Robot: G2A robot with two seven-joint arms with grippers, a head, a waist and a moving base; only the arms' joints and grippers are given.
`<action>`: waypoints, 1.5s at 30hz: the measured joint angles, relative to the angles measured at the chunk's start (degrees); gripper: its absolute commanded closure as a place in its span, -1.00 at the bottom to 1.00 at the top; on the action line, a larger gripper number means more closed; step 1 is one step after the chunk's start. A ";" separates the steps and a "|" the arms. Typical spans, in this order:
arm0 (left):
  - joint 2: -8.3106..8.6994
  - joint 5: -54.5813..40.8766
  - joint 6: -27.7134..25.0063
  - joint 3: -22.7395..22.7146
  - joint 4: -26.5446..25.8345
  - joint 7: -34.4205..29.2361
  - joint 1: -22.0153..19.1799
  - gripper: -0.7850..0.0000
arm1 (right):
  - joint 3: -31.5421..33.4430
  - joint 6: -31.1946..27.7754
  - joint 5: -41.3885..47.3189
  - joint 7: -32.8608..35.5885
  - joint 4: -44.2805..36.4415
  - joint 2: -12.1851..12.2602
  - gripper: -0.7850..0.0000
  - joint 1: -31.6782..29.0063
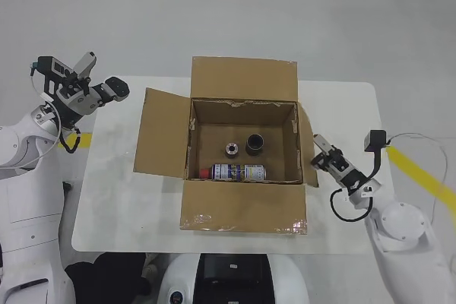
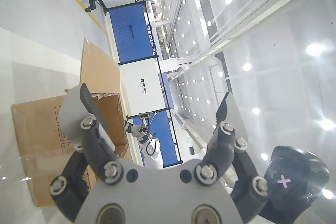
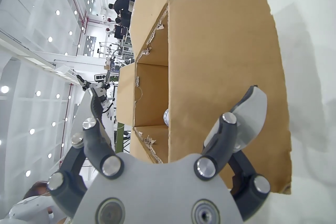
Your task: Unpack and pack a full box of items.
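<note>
First, the table [image 1: 114, 213]: a white top that carries the box at its middle.
Box [image 1: 243, 207]: brown cardboard, open upward. Its front, rear and left flaps are folded out flat, and its right flap slopes down outside the right wall.
Right gripper [image 3: 173, 92]: just beside the box's right wall, outside it and facing that wall. The jaws are spread wide with nothing between them.
Left gripper [image 2: 155, 93]: well apart from the box, out beyond its left flap. The jaws are likewise spread and empty.
Spray can [image 1: 239, 172]: lies on its side on the box floor, tight along the front wall.
Black cylinder [image 1: 255, 142]: stands on end near the middle of the box floor, apart from the can.
Metal ring [image 1: 231, 149]: just beside the black cylinder, on the side nearer the box's left wall.
Step in hand: unpacking, by the look of it, with three items left inside and none yet gripped.
Doing it well: the right arm sits nearer, so it likely goes first. It should rise clear of the sloping right flap before dropping straight into the box. The free-standing cylinder offers the easier first grasp. The can probably needs the fingers set across its narrow width, and little room shows between it and the front wall.
</note>
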 measured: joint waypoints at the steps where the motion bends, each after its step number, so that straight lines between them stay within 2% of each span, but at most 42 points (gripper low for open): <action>1: 0.00 0.00 0.00 0.00 0.00 0.00 0.00 -1.00 | -0.46 -0.17 0.10 0.15 0.61 -0.04 -1.00 0.62; 12: 0.00 0.00 0.00 0.00 0.00 0.00 0.00 -1.00 | -5.42 -1.87 1.92 0.03 4.90 -0.73 -1.00 6.30; 19: 0.00 0.00 0.00 0.00 0.00 0.00 0.00 -1.00 | -6.05 -2.49 2.32 -0.87 5.80 -0.89 -1.00 7.08; 25: 0.00 0.00 0.00 0.00 0.00 0.00 0.00 -1.00 | -3.47 -2.21 -3.18 -1.92 0.76 -0.37 -1.00 5.78; 31: 0.00 0.00 0.00 0.00 0.00 0.00 0.00 -1.00 | -2.30 -0.03 -10.77 1.91 -7.62 0.31 -1.00 7.14; 34: 0.00 0.00 0.00 0.00 0.00 0.00 0.00 -1.00 | -4.07 1.27 -14.06 5.99 -9.74 0.53 -1.00 9.94; 38: 0.00 0.00 0.00 0.00 0.00 0.00 0.00 -1.00 | -9.54 3.26 -18.84 11.25 -9.58 0.43 -1.00 15.78; 45: 0.00 0.00 0.00 0.00 0.00 0.00 0.00 -1.00 | -19.42 3.90 -25.52 14.51 -5.07 -0.42 -1.00 24.04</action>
